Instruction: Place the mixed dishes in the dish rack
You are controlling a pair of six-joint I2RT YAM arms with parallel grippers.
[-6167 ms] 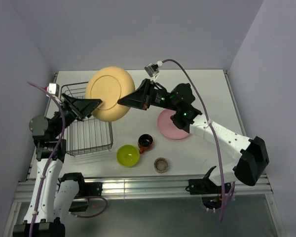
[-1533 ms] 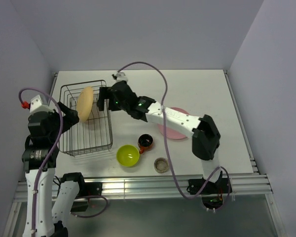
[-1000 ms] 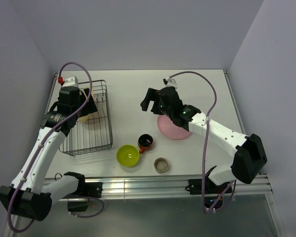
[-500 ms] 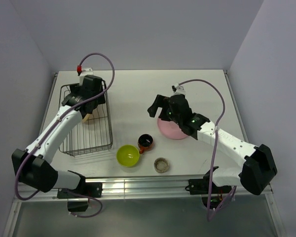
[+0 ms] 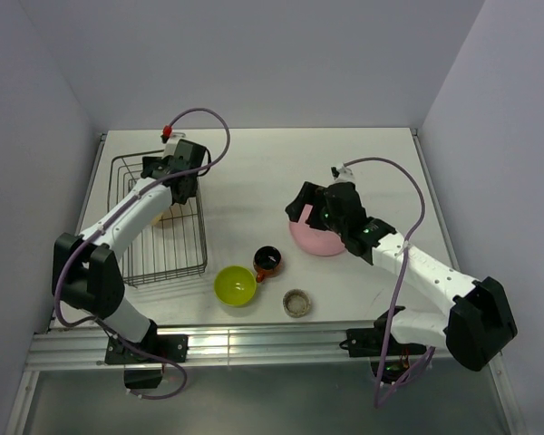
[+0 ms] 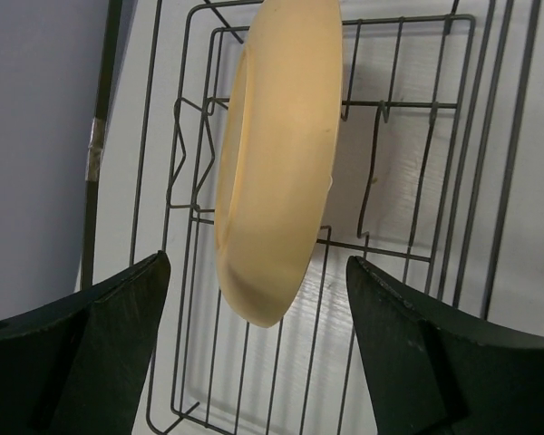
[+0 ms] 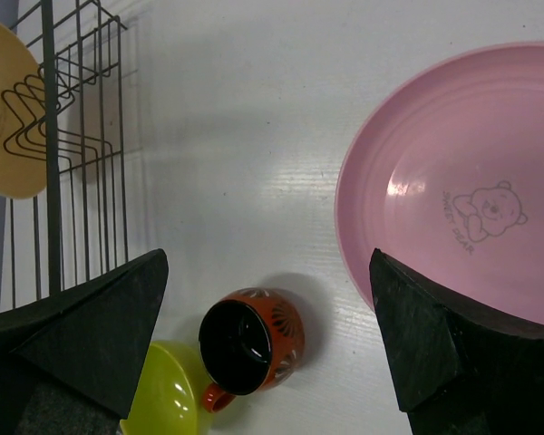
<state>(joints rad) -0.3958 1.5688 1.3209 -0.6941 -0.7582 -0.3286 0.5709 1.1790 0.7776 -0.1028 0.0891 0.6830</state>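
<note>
I saw L pincer (image 6: 257, 272) wide over yellow plate (image 6: 276, 154), upright in rack (image 5: 159, 249), frame centre; R pincer (image 7: 268, 263) wide, pink plate (image 7: 471, 208) right-side on bench (image 7: 254, 136).

Both arms extended, both grippers spread wide and holding nothing.
My left gripper (image 6: 258, 270) hangs at the end of a long reach to the far left. My right gripper (image 7: 270, 263) sits out toward the middle, forearm angling back to its elbow at the near right. Both wrists look pitched downward, I think.
</note>
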